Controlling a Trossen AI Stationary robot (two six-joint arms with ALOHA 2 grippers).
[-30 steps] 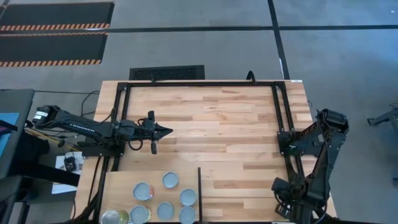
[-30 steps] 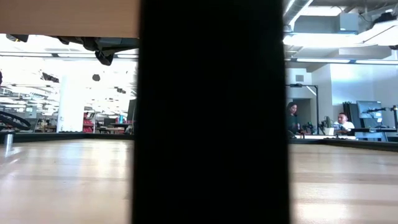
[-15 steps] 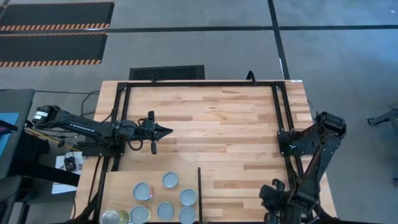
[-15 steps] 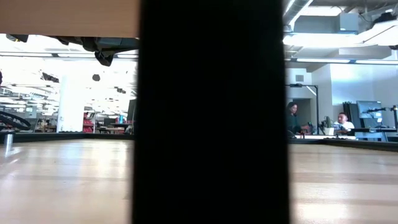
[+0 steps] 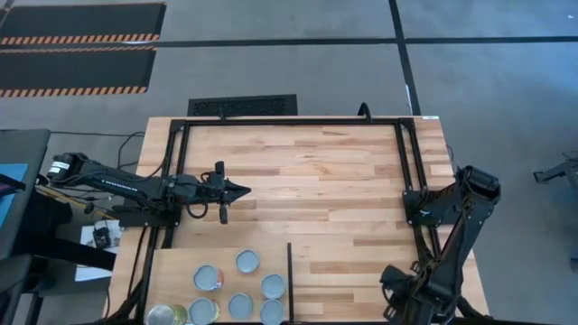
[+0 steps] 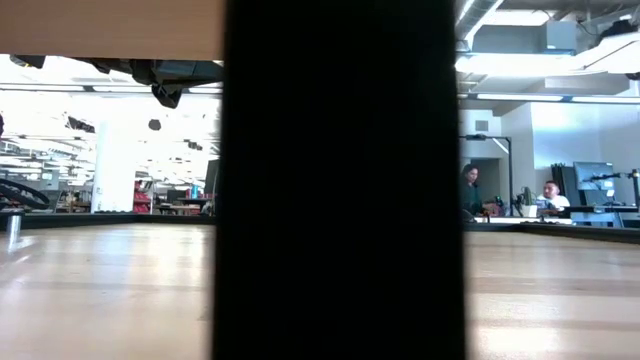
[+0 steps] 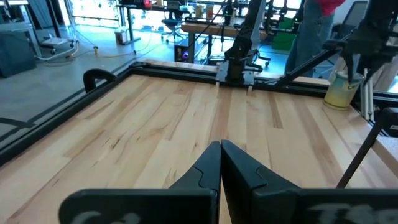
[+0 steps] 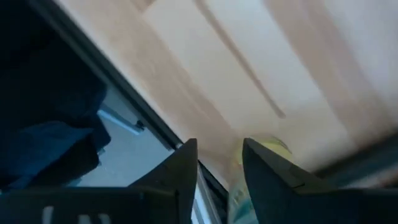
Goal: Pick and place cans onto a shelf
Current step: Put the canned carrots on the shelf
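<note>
Over on the left side of the desk I have the left pincer parked above bare planks with its fingers pressed together, holding nothing. Nearer the front edge, the shelf carries the cans already placed: silver tops clustered together, with one wider pale top at the front corner, all on the left of the thin dark divider. Far right, the right pincer hangs low at the desk's front corner, fingers spread, and a yellow-green can shows just beyond them, not gripped. I judge this the reach for another can; next I must straddle it squarely, pinch, then carry it across to the shelf.
</note>
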